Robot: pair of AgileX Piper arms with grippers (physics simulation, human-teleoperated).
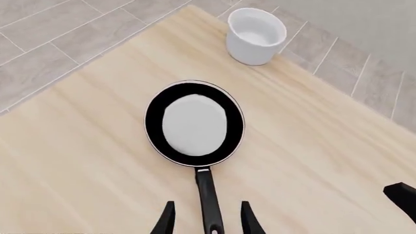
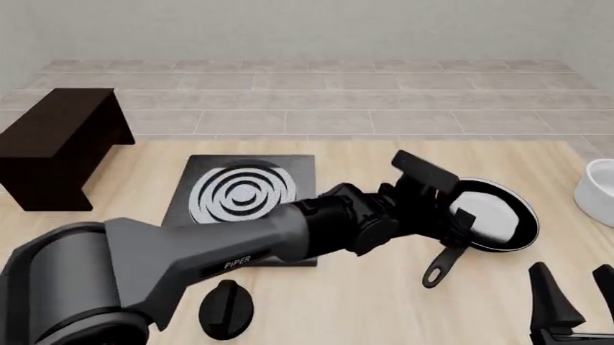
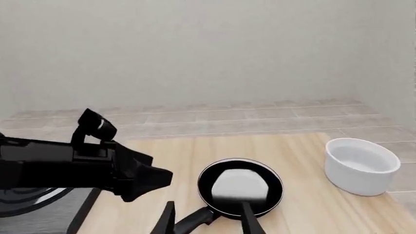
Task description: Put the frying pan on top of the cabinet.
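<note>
The frying pan (image 1: 194, 125) is black with a pale inside and lies flat on the wooden table; it also shows in the front view (image 2: 491, 214) and the right wrist view (image 3: 240, 187). Its handle (image 1: 209, 200) lies between my left gripper's fingers. My left gripper (image 1: 208, 204) is open, with a gap on each side of the handle. In the front view the left arm (image 2: 326, 223) reaches across to the pan. The dark cabinet (image 2: 57, 140) stands at the far left. My right gripper (image 2: 571, 272) is open and empty near the table's front right.
A black stove plate (image 2: 287, 169) with silver rings lies between the cabinet and the pan, partly under the left arm. A white bowl (image 2: 600, 184) stands at the right edge, beyond the pan. A black knob (image 2: 226, 309) lies near the front edge.
</note>
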